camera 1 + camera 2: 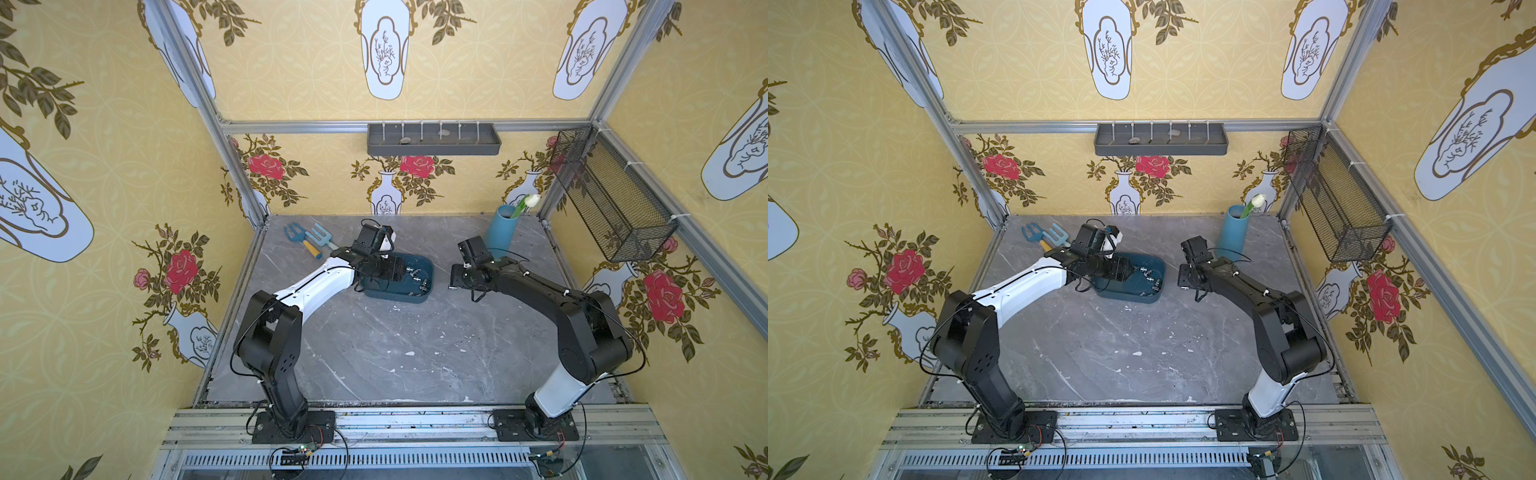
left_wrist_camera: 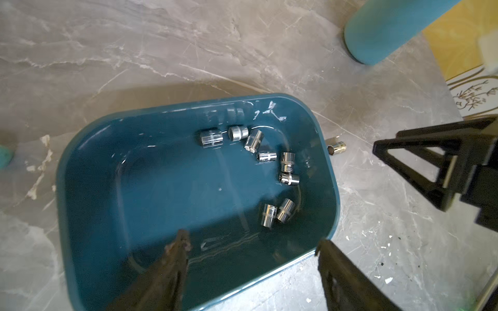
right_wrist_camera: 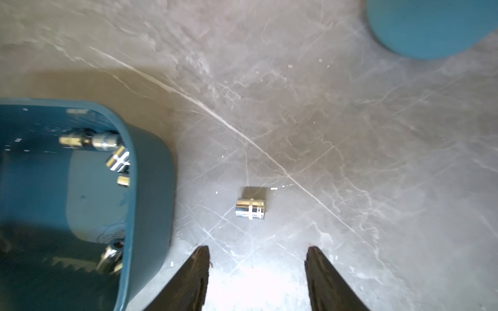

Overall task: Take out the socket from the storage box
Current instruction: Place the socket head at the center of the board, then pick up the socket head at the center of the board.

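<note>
The socket [image 3: 250,208] lies on the table [image 3: 323,134] beside the box [image 3: 151,175], just ahead of the right claw [image 3: 258,251], which is released and empty.

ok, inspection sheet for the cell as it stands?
Surface: grey marble-look tabletop, flecked with white chips.
Job's things: storage box holds eight sockets; one loose socket lies on its side on the table beside the box.
Clutter: two blue garden forks; blue vase with a white tulip.
Grippers: left gripper open and empty over the box; right gripper open and empty, short of the loose socket.
Cables: black loops at both wrists, base wiring exposed.
Surroundings: grey wall tray, wire-mesh basket, floral wallpaper.
</note>
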Tool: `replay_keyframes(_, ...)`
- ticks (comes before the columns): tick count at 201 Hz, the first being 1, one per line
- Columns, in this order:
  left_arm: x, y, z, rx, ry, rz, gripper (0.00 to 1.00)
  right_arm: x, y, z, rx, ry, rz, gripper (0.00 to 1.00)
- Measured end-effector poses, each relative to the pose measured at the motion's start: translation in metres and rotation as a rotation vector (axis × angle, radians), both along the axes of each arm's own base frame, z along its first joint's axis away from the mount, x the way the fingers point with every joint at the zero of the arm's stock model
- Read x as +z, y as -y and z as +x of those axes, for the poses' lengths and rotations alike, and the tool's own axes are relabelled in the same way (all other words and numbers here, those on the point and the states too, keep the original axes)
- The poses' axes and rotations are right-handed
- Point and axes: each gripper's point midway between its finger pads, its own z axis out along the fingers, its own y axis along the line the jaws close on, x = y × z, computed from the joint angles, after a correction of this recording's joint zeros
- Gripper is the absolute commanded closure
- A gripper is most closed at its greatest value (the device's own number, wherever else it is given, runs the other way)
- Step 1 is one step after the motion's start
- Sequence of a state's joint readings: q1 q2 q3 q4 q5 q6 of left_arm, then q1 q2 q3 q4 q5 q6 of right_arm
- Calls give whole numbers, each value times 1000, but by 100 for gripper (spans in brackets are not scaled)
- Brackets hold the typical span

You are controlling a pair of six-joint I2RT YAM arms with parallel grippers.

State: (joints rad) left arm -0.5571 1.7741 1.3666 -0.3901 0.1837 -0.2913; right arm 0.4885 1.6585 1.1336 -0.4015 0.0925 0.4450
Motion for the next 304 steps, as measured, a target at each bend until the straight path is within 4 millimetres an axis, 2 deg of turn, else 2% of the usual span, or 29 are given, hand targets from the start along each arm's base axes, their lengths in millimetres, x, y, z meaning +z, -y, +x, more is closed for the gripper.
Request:
replay_keyframes(45, -16, 29, 1, -115, -3, 58, 20, 25, 5, -12, 12, 12, 59, 38)
replay_keyframes(82, -39, 39, -2, -124, -16, 122, 21, 35, 6, -22, 26, 19, 96, 37)
replay_keyframes(103, -50, 42, -5, -123, -30, 144, 22, 34, 6, -29, 36, 7, 109, 37)
replay_keyframes(136, -62, 40, 8, -80, -30, 177, 22, 28, 7, -38, 44, -28, 114, 37)
replay_keyframes(179, -78, 42, 16, -26, -32, 195, 22, 21, 7, -37, 42, -49, 110, 36)
replay_keyframes(227, -93, 56, 20, 0, 4, 211, 23, 15, 8, -34, 44, -68, 118, 36)
replay_keyframes(265, -99, 57, 29, 36, 22, 209, 23, -2, 22, -14, 5, -93, 115, 36)
replay_keyframes(280, -98, 58, 32, 42, 30, 201, 23, -5, 22, 6, 0, -85, 116, 36)
replay_keyframes(304, -100, 61, 36, 51, 40, 189, 24, -5, 10, 37, 20, -52, 120, 36)
